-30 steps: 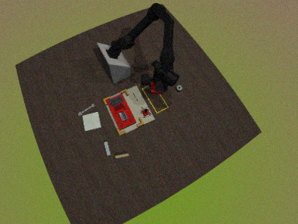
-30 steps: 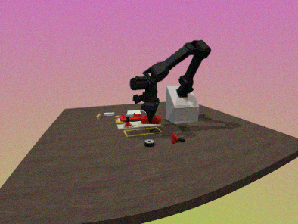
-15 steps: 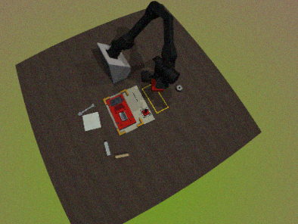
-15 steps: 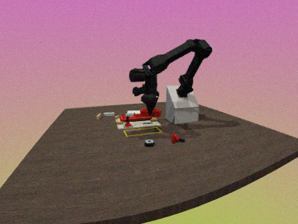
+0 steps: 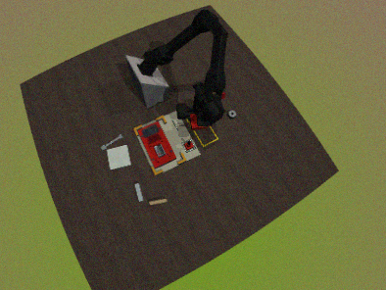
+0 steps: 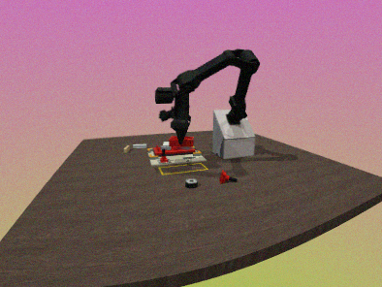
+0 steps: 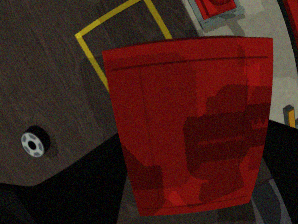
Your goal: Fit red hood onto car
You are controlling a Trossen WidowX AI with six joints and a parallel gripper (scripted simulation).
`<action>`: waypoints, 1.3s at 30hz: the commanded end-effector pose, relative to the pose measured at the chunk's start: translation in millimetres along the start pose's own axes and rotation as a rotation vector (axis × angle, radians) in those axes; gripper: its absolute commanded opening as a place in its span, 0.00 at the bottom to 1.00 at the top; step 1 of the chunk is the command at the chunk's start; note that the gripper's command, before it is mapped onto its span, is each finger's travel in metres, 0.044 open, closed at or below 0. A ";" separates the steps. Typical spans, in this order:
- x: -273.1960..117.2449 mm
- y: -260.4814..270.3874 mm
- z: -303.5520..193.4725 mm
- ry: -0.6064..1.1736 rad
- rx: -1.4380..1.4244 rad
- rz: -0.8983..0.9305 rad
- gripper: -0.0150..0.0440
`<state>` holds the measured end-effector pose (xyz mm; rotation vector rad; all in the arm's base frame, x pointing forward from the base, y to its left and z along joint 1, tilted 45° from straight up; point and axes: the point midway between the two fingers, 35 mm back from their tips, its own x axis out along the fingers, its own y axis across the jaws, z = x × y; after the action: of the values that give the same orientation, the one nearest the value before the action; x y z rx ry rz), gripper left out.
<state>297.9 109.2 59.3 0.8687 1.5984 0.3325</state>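
The red hood (image 5: 195, 121) (image 6: 187, 141) (image 7: 160, 110) is off the table, held with its flat roof facing the wrist camera. My gripper (image 5: 200, 119) (image 6: 181, 142) (image 7: 193, 133) is shut on it, with black fingers at its two sides. The hood is over the side of the pale board near the yellow outline, beside the chassis in the top view. The red chassis (image 5: 167, 159) (image 6: 162, 152) sits between orange jig corners, with the grey engine block (image 5: 159, 150) on its deck. The pegs are too small to make out. The hood's corner holes are not visible.
The pale board (image 5: 193, 153) carries a small red part (image 5: 189, 145) (image 6: 164, 158). A yellow outline (image 5: 211, 142) (image 7: 92, 61), a wheel (image 5: 232, 114) (image 6: 191, 183) and a red-black part (image 6: 224, 177) lie nearby. A white square (image 5: 119, 157), wrench (image 5: 112, 142) and two small bars lie beyond the chassis.
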 end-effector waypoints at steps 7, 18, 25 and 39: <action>-2.4 -37.3 39.3 -0.005 -0.090 -0.016 0.25; -3.2 -83.7 71.6 0.000 -0.179 -0.016 0.25; -2.8 -116.9 87.4 0.004 -0.237 -0.009 0.25; 0.9 -182.7 105.9 0.010 -0.342 0.017 0.25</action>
<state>335.9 -29.8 -73.4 0.6389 1.4972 0.5817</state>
